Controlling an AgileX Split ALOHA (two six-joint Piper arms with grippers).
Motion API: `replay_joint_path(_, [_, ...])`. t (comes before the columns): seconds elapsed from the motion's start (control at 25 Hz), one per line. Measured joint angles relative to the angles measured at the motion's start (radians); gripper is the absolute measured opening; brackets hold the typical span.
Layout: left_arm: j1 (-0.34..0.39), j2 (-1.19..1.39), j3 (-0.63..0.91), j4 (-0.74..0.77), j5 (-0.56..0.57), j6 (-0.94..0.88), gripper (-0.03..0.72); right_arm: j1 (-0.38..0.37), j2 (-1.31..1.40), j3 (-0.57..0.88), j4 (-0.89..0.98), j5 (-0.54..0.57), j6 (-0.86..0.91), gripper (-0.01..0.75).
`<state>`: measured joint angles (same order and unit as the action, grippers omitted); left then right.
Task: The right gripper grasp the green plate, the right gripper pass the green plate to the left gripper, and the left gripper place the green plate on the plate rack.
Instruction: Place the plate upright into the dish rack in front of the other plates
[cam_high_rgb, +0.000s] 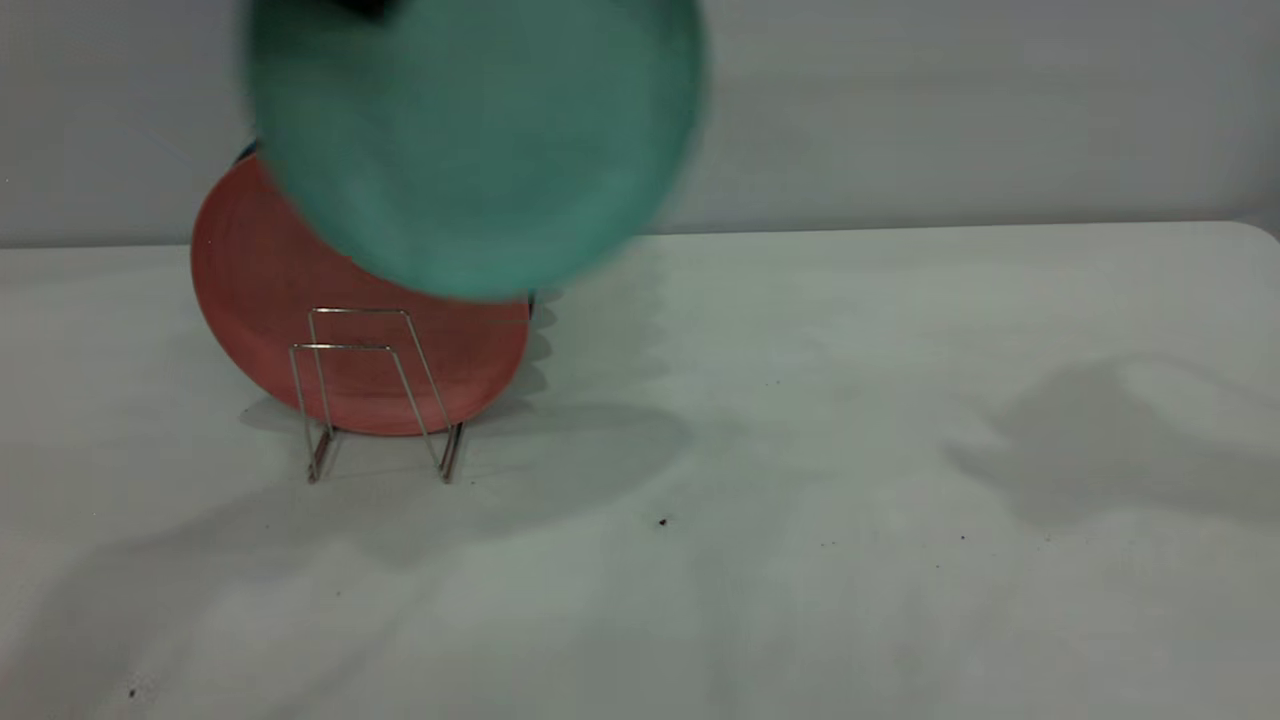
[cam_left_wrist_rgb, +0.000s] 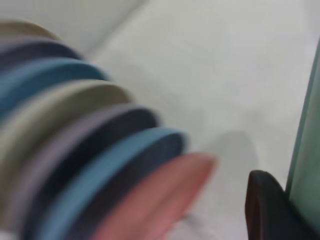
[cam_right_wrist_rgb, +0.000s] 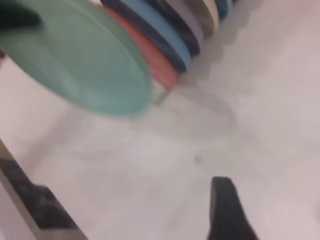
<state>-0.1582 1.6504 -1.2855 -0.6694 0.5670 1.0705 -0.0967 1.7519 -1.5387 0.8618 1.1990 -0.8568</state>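
Observation:
The green plate (cam_high_rgb: 475, 140) hangs in the air, upright, above and in front of the plate rack (cam_high_rgb: 375, 395). My left gripper (cam_left_wrist_rgb: 286, 196) is shut on the plate's rim (cam_left_wrist_rgb: 306, 170). One black finger (cam_left_wrist_rgb: 262, 207) presses its near face; the other finger is hidden behind it. In the exterior view only a dark bit of that gripper (cam_high_rgb: 365, 8) shows at the plate's top edge. My right gripper (cam_right_wrist_rgb: 125, 200) is open and empty, high over the table and near the plate (cam_right_wrist_rgb: 80, 65). It is out of the exterior view.
A salmon-pink plate (cam_high_rgb: 260, 290) stands in the rack behind its two front loops. Behind it stand several more plates, blue (cam_left_wrist_rgb: 125, 165), dark, lilac and cream (cam_left_wrist_rgb: 55, 115). The white table (cam_high_rgb: 850, 450) stretches to the right, with the wall behind it.

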Motion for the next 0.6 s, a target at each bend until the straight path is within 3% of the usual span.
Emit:
replay_joint_path(0.28, [0.147, -0.084, 0.001, 0.019, 0.047, 0.336, 0.11, 0.086, -0.208, 0.117, -0.257, 0.016, 0.204, 0.415])
replay_joint_path(0.6, [0.163, -0.064, 0.001, 0.027, 0.074, 0.775, 0.11, 0.107, -0.526, 0.506, -0.279, 0.008, 0.222, 0.415])
